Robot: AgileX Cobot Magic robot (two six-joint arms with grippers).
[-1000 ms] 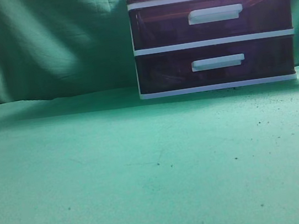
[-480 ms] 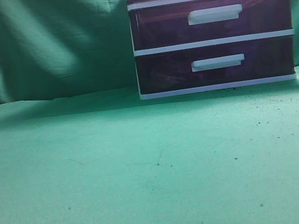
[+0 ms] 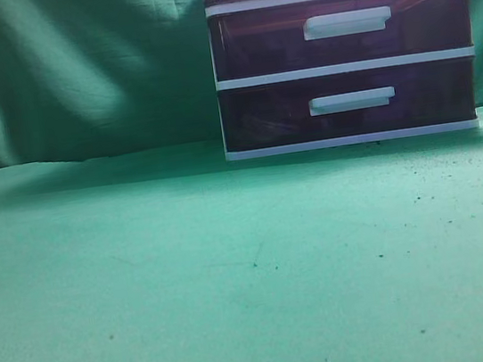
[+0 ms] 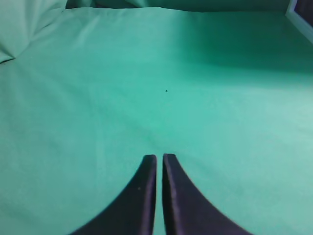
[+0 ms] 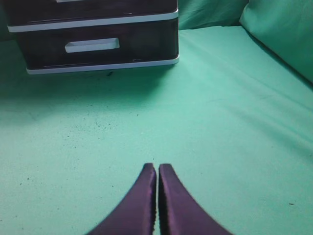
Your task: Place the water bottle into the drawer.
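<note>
Apparently missing any water bottle and showing 3 closed drawers (image 3: 352, 102), with left gripper (image 4: 159, 157) and right gripper (image 5: 157, 166) pinched empty, risking stalling.

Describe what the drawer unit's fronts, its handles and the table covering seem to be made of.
Drawer fronts: probably tinted translucent plastic, glossy, with dim shapes showing through. Handles: likely opaque white plastic, smooth and moulded. Table covering: seemingly green cloth, matte, with soft creases.

Green cloth (image 3: 236, 272) open across whole front; drawer unit (image 3: 345, 49) blocks back right, drawers closed.
</note>
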